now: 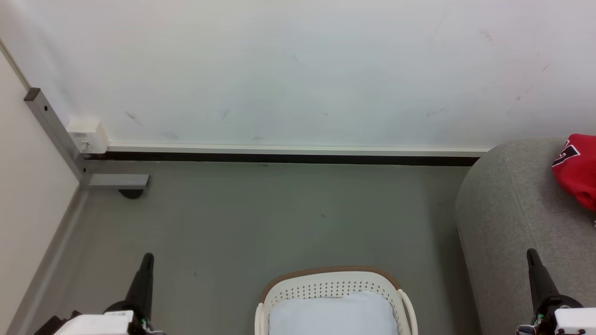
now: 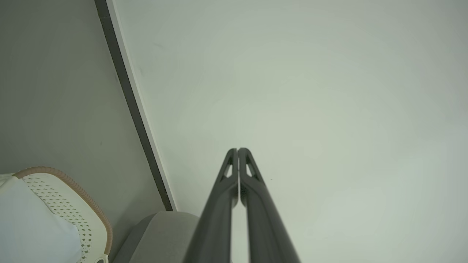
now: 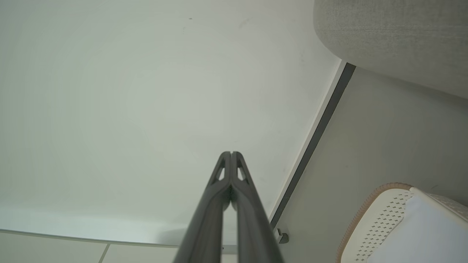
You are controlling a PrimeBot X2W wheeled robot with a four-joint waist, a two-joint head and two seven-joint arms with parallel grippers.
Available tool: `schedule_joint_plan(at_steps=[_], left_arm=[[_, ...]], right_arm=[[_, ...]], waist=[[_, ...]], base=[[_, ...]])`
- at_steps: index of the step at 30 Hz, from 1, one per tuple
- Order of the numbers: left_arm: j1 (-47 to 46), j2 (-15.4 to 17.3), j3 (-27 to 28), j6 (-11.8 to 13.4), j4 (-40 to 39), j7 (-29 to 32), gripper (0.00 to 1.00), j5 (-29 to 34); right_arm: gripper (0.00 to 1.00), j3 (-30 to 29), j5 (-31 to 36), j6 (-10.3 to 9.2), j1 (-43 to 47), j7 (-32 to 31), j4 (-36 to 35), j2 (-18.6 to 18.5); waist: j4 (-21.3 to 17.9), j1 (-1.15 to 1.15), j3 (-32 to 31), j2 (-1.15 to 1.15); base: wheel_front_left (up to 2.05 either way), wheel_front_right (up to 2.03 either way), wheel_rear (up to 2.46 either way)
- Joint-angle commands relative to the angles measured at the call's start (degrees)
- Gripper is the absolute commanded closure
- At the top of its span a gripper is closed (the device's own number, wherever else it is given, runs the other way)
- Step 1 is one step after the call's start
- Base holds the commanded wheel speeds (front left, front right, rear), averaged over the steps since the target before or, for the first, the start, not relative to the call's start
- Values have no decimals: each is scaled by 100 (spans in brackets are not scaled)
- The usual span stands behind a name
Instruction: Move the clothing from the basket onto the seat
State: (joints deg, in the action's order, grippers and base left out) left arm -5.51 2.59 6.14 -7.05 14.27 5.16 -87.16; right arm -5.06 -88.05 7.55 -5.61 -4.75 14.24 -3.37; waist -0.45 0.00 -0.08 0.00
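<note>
Cut off: the clothing (image 1: 577, 170), red with a dark letter mark, runs past the right edge of the head view, so only part of it shows.
Clothing's place: on top of the seat (image 1: 507, 209), at the right of the head view, well apart from the basket (image 1: 333, 279).
Seat: grey fabric with a rounded end, its far side outside the frame.
Basket: bottom centre of the head view, with its near half cut by the frame edge. A pale cloth (image 1: 333, 314) hides its inside.
Left gripper (image 2: 238, 149): fingers pressed together at the tips, holding nothing.
Right gripper (image 3: 231, 153): fingers likewise closed on nothing.
Floor (image 1: 260, 218): grey, carrying the basket and the seat.
Room: the white wall (image 1: 298, 70) is faintly scuffed, with a dark strip (image 1: 279, 158) along its foot. A metal post (image 1: 51, 125) stands at the upper left.
</note>
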Motion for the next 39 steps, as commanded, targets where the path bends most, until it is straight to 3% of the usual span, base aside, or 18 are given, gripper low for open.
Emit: schedule_joint_plan(at_steps=[1,13,39], left_arm=[[-65,47,21,-35,-29,41,100,-111],[-106,49,53,-64,-29,162,100,-578],[-101,48,49,-60,-29,160,100,-559]], right_arm=[[100,-36,-117,-11,-47,-42,-43,6],[100,-128,-497,-12,-90,-173,-40,21],[100,-142,-448,-12,-91,-164,-38,31]], waist=[[4,0,2,0],[45,0,26,0],[45,0,26,0]], base=[[0,0,0],[0,0,0],[0,0,0]])
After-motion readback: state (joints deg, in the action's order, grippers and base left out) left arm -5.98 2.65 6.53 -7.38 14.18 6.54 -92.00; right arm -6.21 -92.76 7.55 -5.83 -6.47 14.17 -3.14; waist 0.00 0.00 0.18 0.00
